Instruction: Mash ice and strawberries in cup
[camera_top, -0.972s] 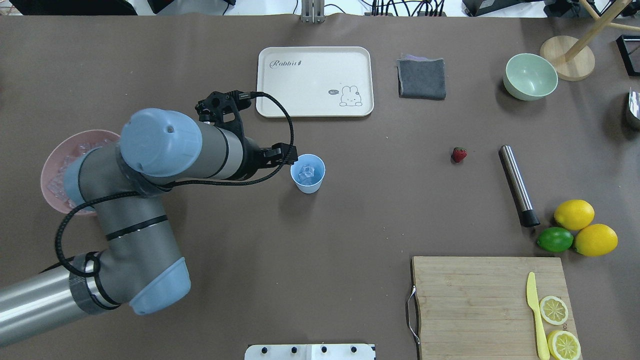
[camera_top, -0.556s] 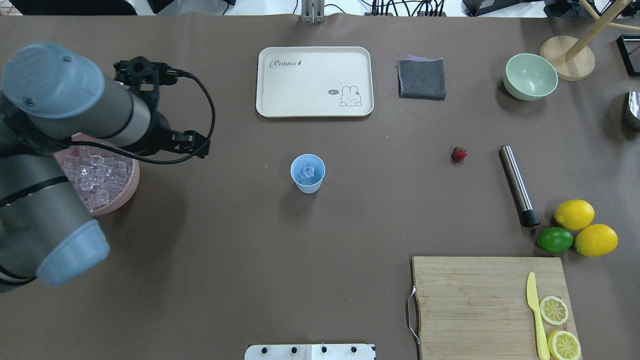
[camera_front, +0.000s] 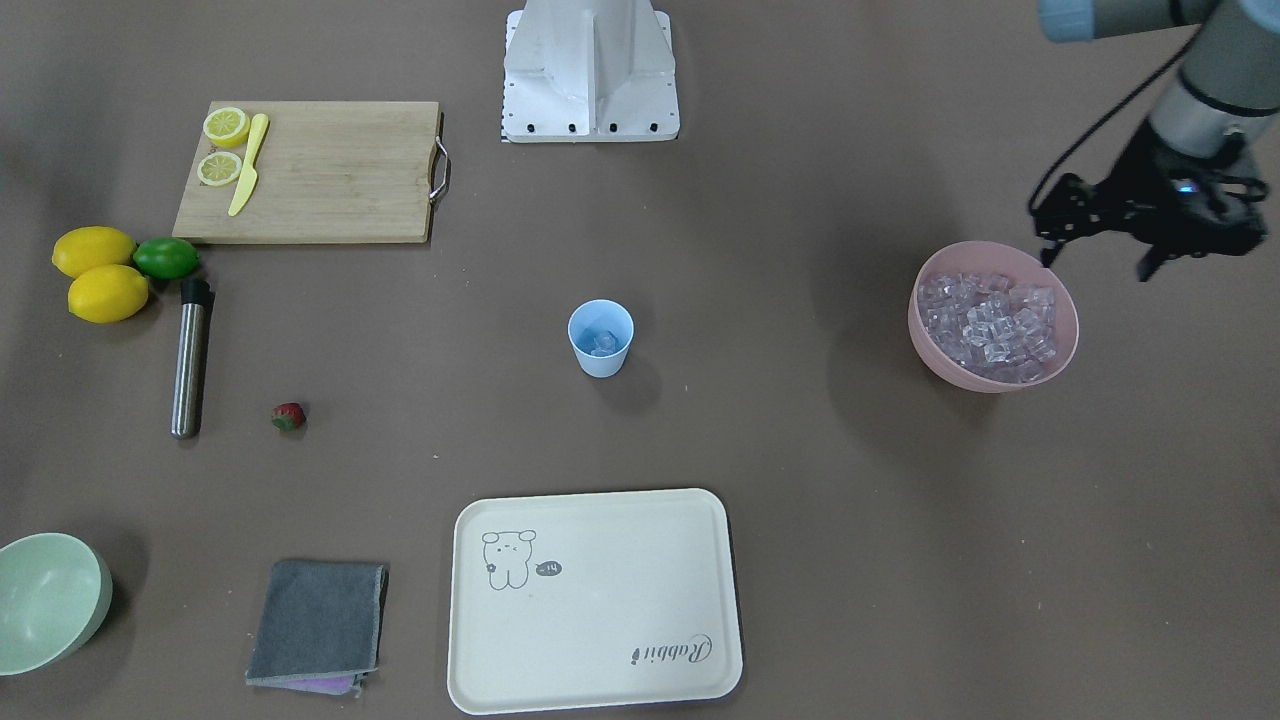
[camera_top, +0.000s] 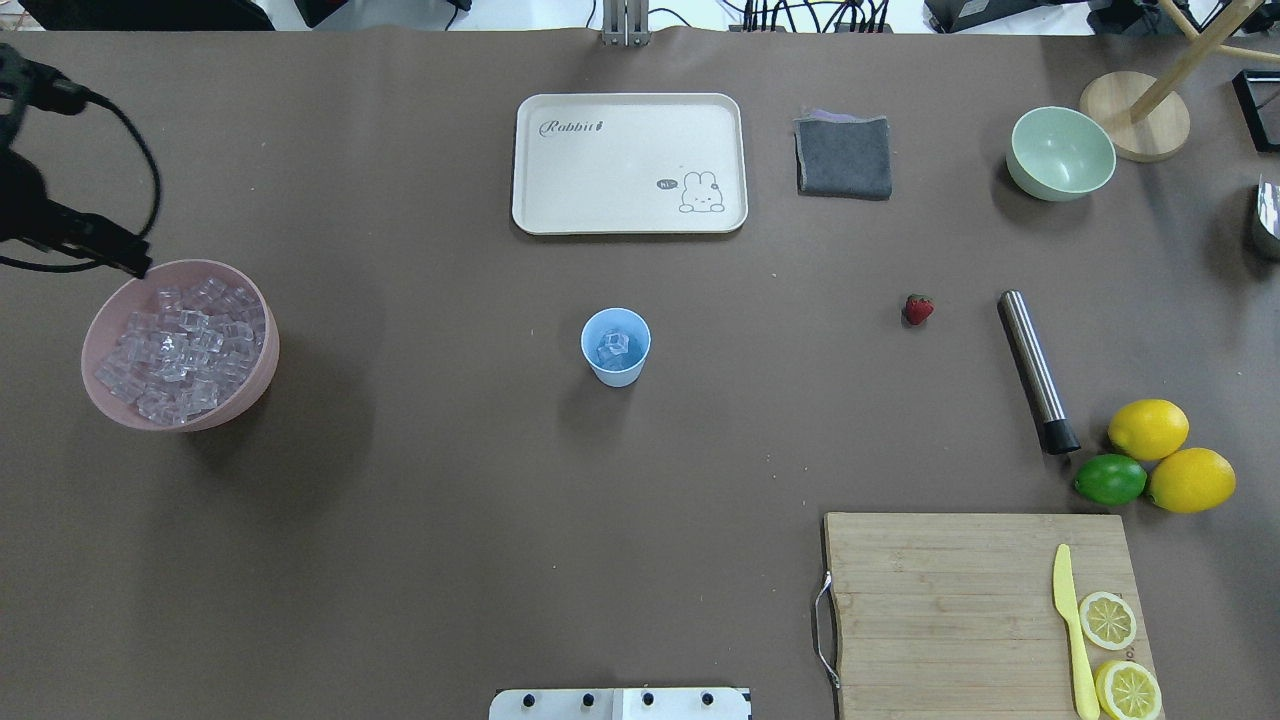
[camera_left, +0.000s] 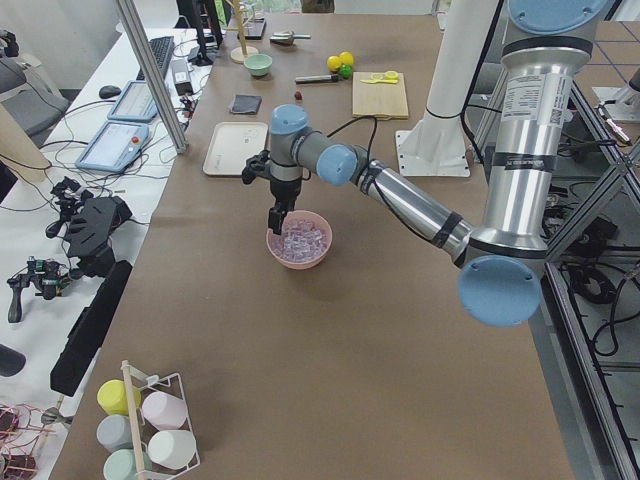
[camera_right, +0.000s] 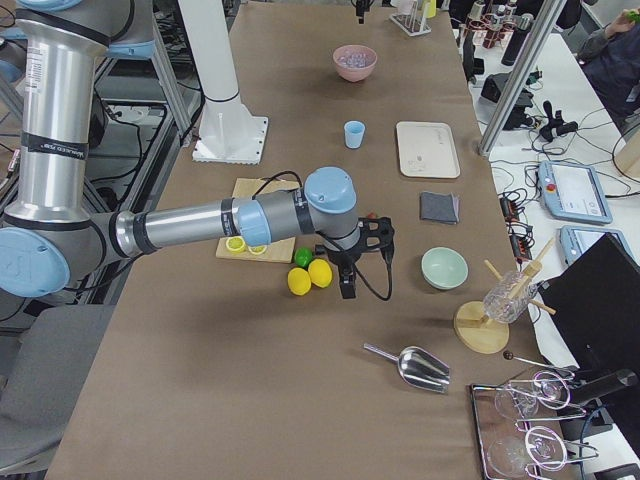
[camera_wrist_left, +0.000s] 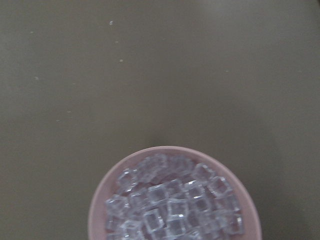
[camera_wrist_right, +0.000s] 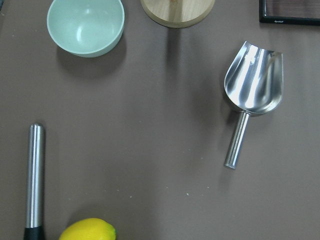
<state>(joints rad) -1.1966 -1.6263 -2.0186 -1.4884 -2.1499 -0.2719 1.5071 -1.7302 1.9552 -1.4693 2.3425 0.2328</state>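
The cup (camera_top: 616, 374) stands in the middle of the counter (camera_top: 450, 500) with a few cubes of ice (camera_top: 612, 345) inside. Seen from overhead, the strawberry (camera_top: 918, 309) lies on the counter at the cup's three o'clock, well apart. The steel masher (camera_top: 1037, 372) lies farther out the same way. A pink bowl (camera_top: 262, 375) heaped with more cubes sits at the cup's nine o'clock.

The left fingers (camera_top: 128, 260) hang over that bowl's rim at about eleven o'clock. They are spread apart. The right fingers (camera_right: 347, 287) hover beside the lemons (camera_right: 320, 272), and their state cannot be told.

A descent this close to the rim could catch the bowl's edge and tip it, scattering cubes. The cubes look slick, so a pinched one may squirt free on the way over. The light cup would likely topple if clipped. On the right, a careless reach could set the lemons rolling or knock the masher.
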